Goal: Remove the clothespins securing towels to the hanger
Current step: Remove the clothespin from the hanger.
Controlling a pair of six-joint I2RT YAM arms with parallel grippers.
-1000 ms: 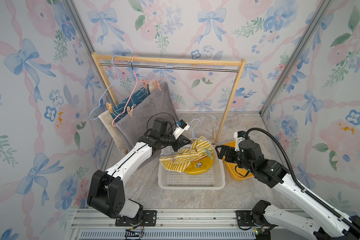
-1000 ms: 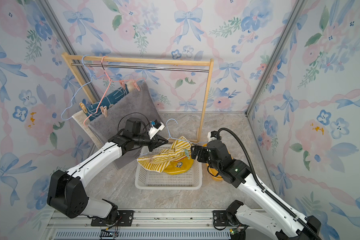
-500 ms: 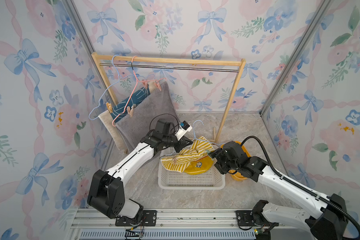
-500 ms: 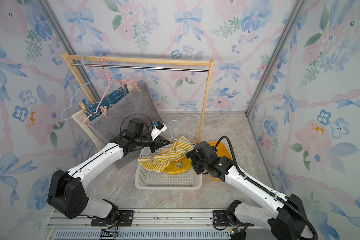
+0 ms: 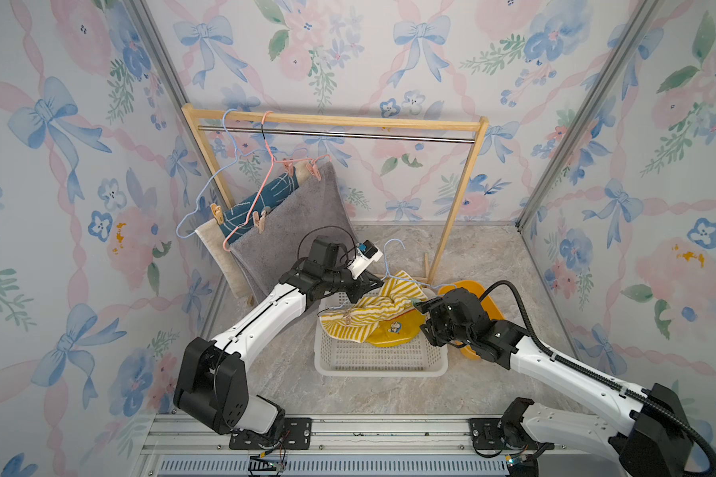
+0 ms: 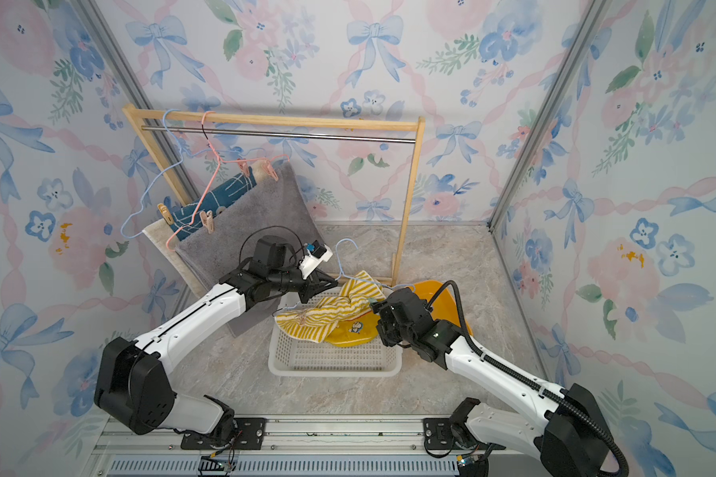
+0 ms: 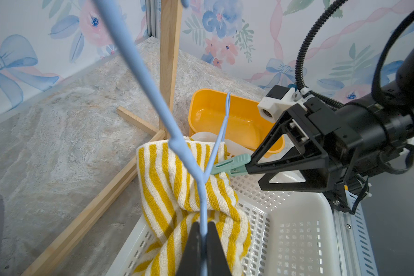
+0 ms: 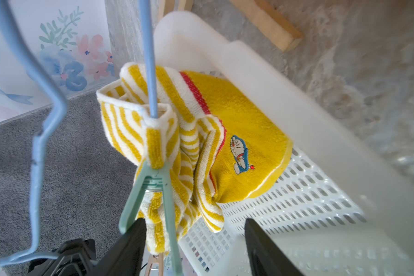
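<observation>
A light, springy green clothespin [image 7: 230, 165] fastens the soft, floppy striped towel [image 7: 167, 181] to a thin blue hanger [image 7: 153, 95], bunched over the far edge of the white basket [image 5: 381, 367] at mid-worktop. The clothespin looks best taken by squeezing its two splayed tail legs. The right claw [image 8: 194, 223], jaws apart, sits at those legs from the right, one leg inside the gap and the other at its edge. The left claw [image 7: 202, 229] is clamped on the hanger wire to the left.
</observation>
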